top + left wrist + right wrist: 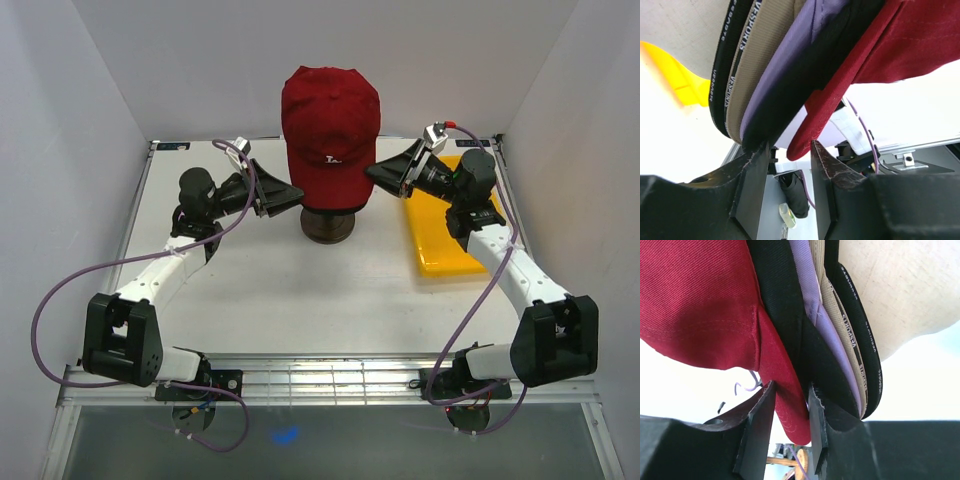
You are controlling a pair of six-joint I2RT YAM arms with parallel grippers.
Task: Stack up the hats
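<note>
Over the mannequin head and its dark base, the top view shows the red cap outermost, brim running toward the arms, with left fingers and right fingers equally close on opposite sides above the surface. Left of the head, the wrist view shows the fingers spread, the red brim's corner loose between them. Right of the head, the brim fills a narrow gap; pinched or not, I cannot tell.

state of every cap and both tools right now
red cap: outermost on the stack
outer black cap: nested under red
lavender cap: nested next in
tan cap: nested next in
inner black cap: innermost, on the mannequin head
left tool: open, red brim tip between jaws
right tool: open, straddling red brim
</note>
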